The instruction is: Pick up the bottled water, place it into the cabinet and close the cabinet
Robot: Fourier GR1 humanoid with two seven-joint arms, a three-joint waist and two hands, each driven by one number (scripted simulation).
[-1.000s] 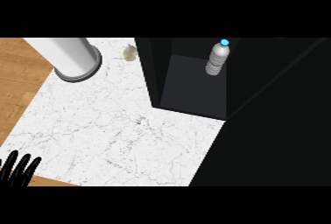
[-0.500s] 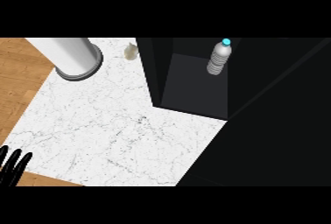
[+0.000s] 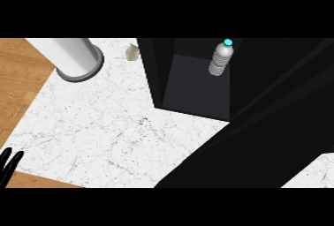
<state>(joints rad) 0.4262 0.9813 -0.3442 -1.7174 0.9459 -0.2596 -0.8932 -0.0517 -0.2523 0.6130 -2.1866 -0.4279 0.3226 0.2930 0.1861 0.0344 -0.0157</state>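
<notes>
The bottled water (image 3: pixel 222 59), clear with a blue cap, stands upright inside the black cabinet (image 3: pixel 195 95) at the upper middle of the head view. No hand touches it. The cabinet's dark door (image 3: pixel 274 141) covers the right and lower right of the view. Only the straight black fingers of my left hand (image 3: pixel 9 167) show, at the lower left edge, far from the bottle and open. My right hand shows nowhere.
A white cylindrical canister (image 3: pixel 75 57) stands at the upper left of the white marble counter (image 3: pixel 104 128). A small pale object (image 3: pixel 132 52) lies next to the cabinet's left wall. Wood floor (image 3: pixel 20 84) shows past the counter's left edge.
My left hand has slid further left and down, partly out of the view. The door's dark shape has spread leftward at the bottom, and a patch of white counter now shows at the lower right.
</notes>
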